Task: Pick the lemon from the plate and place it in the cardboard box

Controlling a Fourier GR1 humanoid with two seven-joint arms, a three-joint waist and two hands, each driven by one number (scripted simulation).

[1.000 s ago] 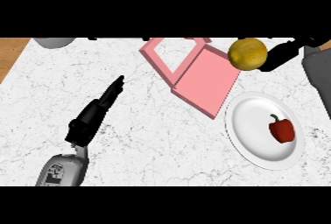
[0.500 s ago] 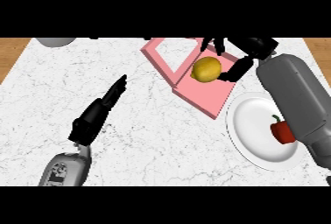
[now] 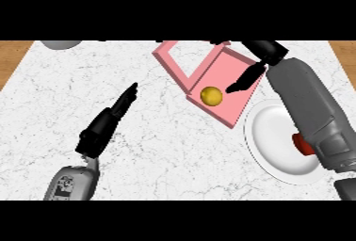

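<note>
Head view: right hand (image 3: 256, 66) over the pink box (image 3: 224, 80), fingers straight, holding nothing.
Lemon (image 3: 211, 95) lies inside the box, just below the fingertips (image 3: 234, 87), apart from them. White plate (image 3: 274, 141) beside the box carries a red item (image 3: 303, 143), partly hidden by the forearm. Left hand (image 3: 108, 120) rests open on the marble counter (image 3: 160, 155), fingers extended.

Quick count on the marble counter (image 3: 173, 141): one lemon (image 3: 211, 95), one pink box (image 3: 212, 77) with one flap open, one white plate (image 3: 274, 141), one red item (image 3: 303, 144) on that plate, half hidden. One grey object (image 3: 61, 44) peeks in at the far edge. Two hands: left hand (image 3: 108, 123), right hand (image 3: 254, 70).
</note>
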